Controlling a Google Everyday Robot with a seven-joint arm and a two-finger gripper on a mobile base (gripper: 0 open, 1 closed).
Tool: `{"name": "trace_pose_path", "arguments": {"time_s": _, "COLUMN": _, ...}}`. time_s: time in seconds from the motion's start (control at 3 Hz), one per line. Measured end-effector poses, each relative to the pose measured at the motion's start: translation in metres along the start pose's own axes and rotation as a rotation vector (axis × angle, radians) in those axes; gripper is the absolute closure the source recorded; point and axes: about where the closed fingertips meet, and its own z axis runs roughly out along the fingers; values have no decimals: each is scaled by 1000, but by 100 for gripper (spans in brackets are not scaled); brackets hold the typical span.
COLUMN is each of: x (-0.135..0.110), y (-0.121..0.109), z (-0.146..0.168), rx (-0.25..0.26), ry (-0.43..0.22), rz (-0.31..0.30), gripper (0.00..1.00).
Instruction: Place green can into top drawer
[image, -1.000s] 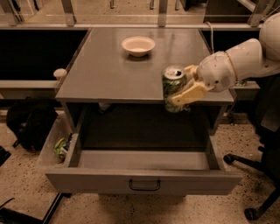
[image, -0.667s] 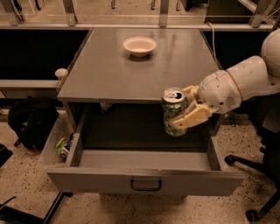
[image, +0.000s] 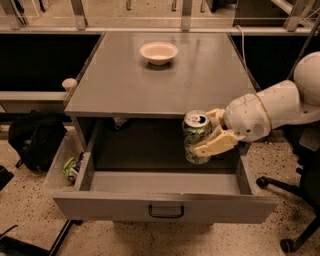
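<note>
The green can is green with white mottled print and a silver top with a pull tab. It is upright in my gripper, which is shut on it from the right. The white arm reaches in from the right edge. The can hangs inside the opening of the top drawer, over its right half, below the table's front edge. The drawer is pulled fully out, wide and grey, with a small black handle at the centre of its front panel. Its floor looks bare.
A pale round bowl sits on the grey table top at the back. A translucent plastic bin with green items stands left of the drawer. A black bag lies at the left. An office chair base is at the right.
My gripper has carried the can downward and slightly forward, from level with the table's front edge to inside the open drawer's space.
</note>
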Motion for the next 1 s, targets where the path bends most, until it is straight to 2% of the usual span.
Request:
{"name": "trace_pose_path", "arguments": {"time_s": 0.33, "x": 40, "y": 7, "z": 42, "rx": 10, "ry": -101, "rz": 43, "gripper": 100}}
{"name": "trace_pose_path", "arguments": {"time_s": 0.67, "x": 84, "y": 15, "z": 91, "rx": 30, "ry": -163, "rz": 86, "gripper": 100}}
{"name": "trace_pose_path", "arguments": {"time_s": 1.0, "x": 84, "y": 15, "z": 91, "rx": 30, "ry": -163, "rz": 86, "gripper": 100}}
